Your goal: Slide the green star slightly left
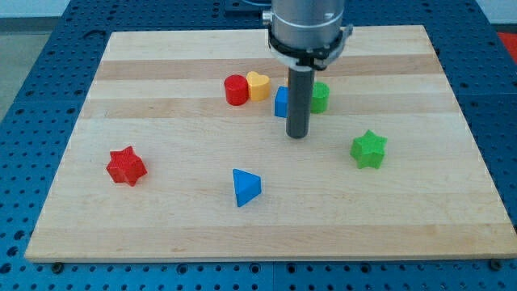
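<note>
Near the board's middle, my tip point(297, 135) rests bare, touching no block, just below a blue block point(280, 102) and green block point(321, 97). The green star point(369, 149) sits apart to the view's right, slightly lower. It looks light, rigid and apt to spin, so push its right side squarely. Open wood lies to its left; the board point(452, 210) edge is well off.

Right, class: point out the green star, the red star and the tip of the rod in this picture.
green star point(369, 149), camera view, on its top face.
red star point(125, 165), camera view, on its top face.
my tip point(297, 135), camera view, at the rod's very lower end.
</note>
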Controlling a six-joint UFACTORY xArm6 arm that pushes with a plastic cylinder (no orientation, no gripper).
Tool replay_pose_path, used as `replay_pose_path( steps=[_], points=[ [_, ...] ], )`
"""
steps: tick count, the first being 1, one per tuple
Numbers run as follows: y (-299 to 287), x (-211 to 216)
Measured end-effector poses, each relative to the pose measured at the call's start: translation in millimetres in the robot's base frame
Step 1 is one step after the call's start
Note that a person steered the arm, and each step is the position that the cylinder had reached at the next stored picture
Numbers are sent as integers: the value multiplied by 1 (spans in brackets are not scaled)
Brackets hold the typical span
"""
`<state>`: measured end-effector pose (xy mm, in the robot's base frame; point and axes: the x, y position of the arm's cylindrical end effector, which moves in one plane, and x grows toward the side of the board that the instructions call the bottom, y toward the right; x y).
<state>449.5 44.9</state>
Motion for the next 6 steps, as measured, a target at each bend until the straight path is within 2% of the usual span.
replay_pose_path(
  steps=[2, 3, 4, 6],
  points=[
    [149, -12],
    [201, 8],
    [179, 31],
    [88, 24]
  ],
)
